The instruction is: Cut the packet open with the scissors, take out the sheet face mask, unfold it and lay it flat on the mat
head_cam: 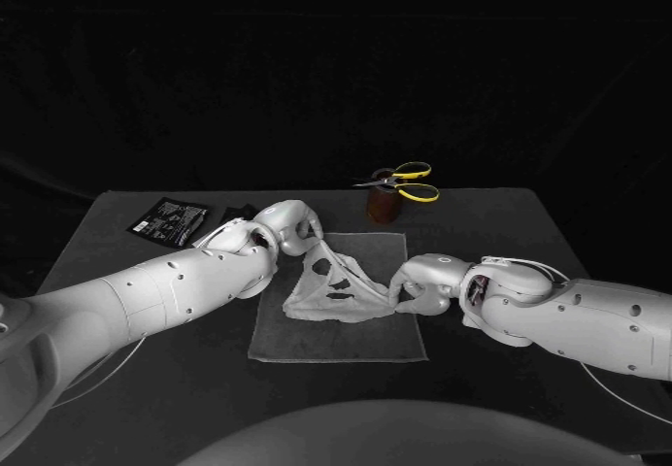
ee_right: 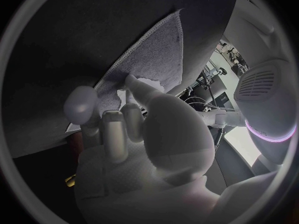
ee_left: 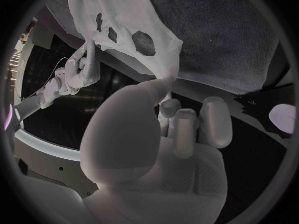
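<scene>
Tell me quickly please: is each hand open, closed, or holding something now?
Left hand: holding one corner of the mask.
Right hand: holding the opposite corner of the mask.

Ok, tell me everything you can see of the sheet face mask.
The sheet face mask is a thin white sheet with dark cut-out holes. It is mostly unfolded, stretched between the left hand, pinching its far corner, and the right hand, holding its near side, over the grey mat; its lower edge seems to touch it.
</scene>
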